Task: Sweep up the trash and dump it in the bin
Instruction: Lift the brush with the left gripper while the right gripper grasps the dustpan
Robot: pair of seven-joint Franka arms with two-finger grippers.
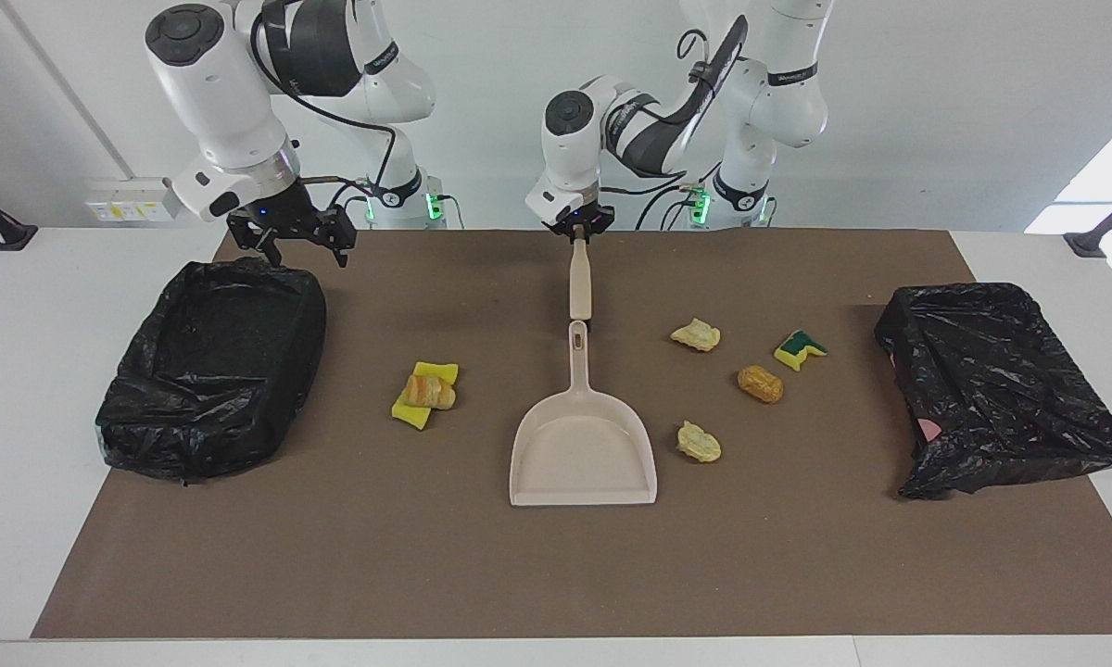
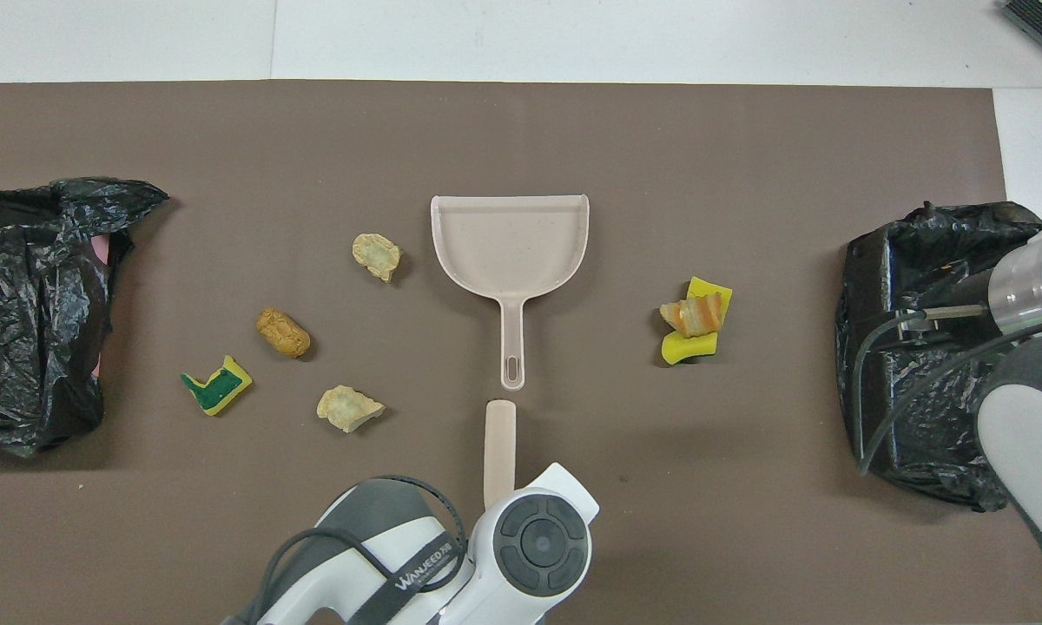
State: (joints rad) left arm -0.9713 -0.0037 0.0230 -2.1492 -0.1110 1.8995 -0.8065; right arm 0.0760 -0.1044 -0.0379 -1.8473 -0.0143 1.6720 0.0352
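Robot lab, two arms [image 1: 241, 102], bare white walls

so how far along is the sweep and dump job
Early. Done: nothing swept; the dustpan is empty. In hand: the left end effector has shut on the brush; the right end effector waits open over the bin. Left: all the trash, like the bread lump and sponge bit, remains on the mat.
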